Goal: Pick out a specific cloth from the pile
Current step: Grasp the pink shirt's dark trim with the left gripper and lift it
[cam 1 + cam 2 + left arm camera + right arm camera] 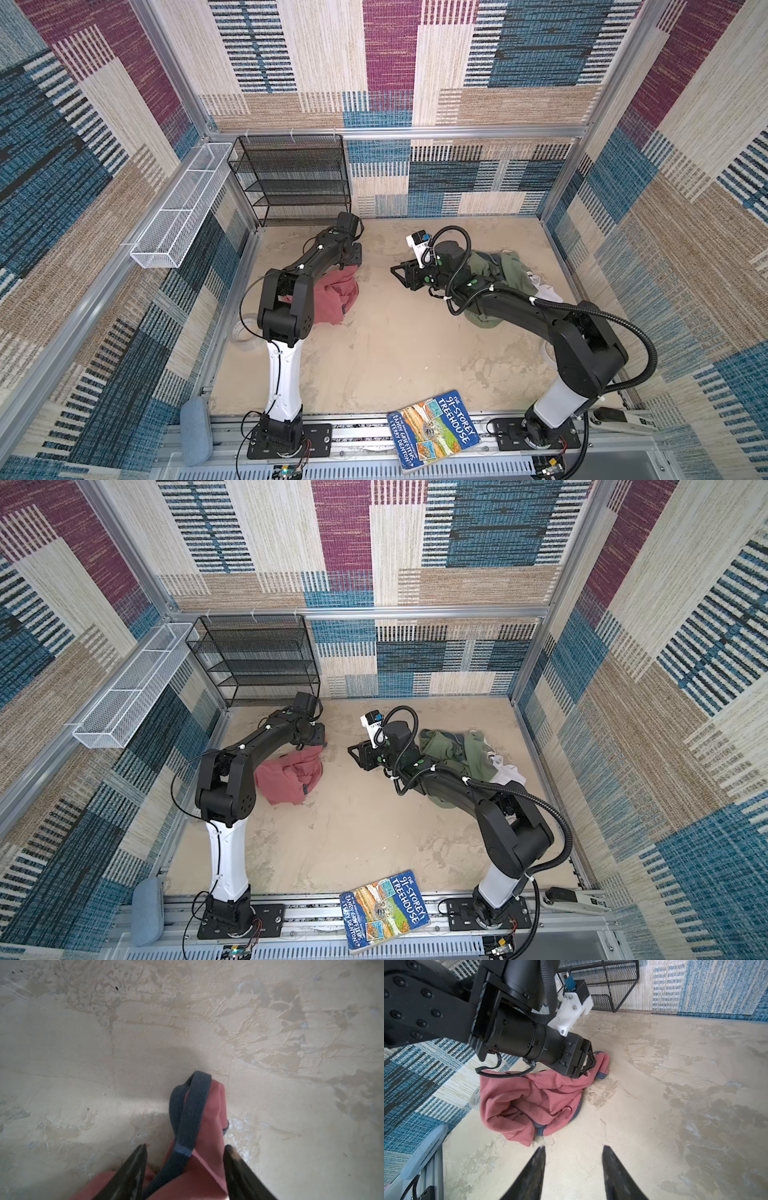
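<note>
1. Both top views: cloth [332,299] [286,781] lies crumpled on desk [395,353], left side, partly hidden by left arm [286,286]; pile [498,266] [453,746] sits well apart, under right arm [519,307].
2. L wrist: left gripper [185,1147] fingers spread, released; cloth's dark band btwn them.
3. R wrist: right gripper [573,1147] fingers spread, empty, over bare desk.

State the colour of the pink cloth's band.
The cloth has a dark grey-blue band; the left wrist view shows it best.
</note>
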`<state>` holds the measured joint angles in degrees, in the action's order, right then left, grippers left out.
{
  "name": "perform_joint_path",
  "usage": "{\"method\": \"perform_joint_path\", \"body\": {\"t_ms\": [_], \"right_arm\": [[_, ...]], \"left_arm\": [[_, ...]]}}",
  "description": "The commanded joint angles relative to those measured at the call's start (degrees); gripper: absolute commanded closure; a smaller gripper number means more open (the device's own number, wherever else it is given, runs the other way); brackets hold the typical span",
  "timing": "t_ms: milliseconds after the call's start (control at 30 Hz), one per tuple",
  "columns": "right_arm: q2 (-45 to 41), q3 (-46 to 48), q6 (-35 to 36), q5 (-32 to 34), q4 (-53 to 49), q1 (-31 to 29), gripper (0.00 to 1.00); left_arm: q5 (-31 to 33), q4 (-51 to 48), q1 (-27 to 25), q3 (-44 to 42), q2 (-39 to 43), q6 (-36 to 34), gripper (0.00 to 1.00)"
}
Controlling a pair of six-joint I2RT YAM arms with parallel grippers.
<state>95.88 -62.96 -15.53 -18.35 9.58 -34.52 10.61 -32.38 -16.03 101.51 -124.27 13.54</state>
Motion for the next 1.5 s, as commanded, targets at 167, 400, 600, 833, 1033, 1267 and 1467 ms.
{"method": "perform_joint_path", "body": {"t_ms": [167, 400, 600, 833, 1033, 1267, 1467], "right_arm": [[-0.07, 1.03, -0.75, -0.65, 2.3, 0.14, 0.53], [-0.38, 1.86, -0.36, 0.49, 2.17, 0.33, 0.53], [-0.85, 1.98, -0.01, 1.24, 1.85, 0.76, 0.53], [-2.04, 2.68, -0.7, 2.01, 2.67, 1.25, 0.53], [-2.66, 3.27, -1.08, 1.91, 3.02, 1.38, 0.53], [-4.83, 4.41, -1.25, 1.84, 3.12, 1.39, 0.53], [-6.67, 6.1, -1.43, 2.15, 4.07, 1.39, 0.53]], "left_arm": [[1.08, 0.14, 0.09, 3.93, -3.95, 0.98, 0.37], [1.08, 0.08, 0.04, 6.81, -7.59, 1.88, 0.4], [1.03, 0.14, 0.05, 6.12, -7.35, 2.43, 0.68], [0.64, 1.31, 0.01, 4.24, -3.29, 2.37, 1.0], [1.32, 1.83, -0.04, 3.25, 2.19, 1.88, 1.0], [1.74, 2.15, 0.02, 4.33, 7.5, 0.63, 1.0], [2.47, -0.15, -0.04, 8.21, 10.87, -1.11, 1.0]]}}
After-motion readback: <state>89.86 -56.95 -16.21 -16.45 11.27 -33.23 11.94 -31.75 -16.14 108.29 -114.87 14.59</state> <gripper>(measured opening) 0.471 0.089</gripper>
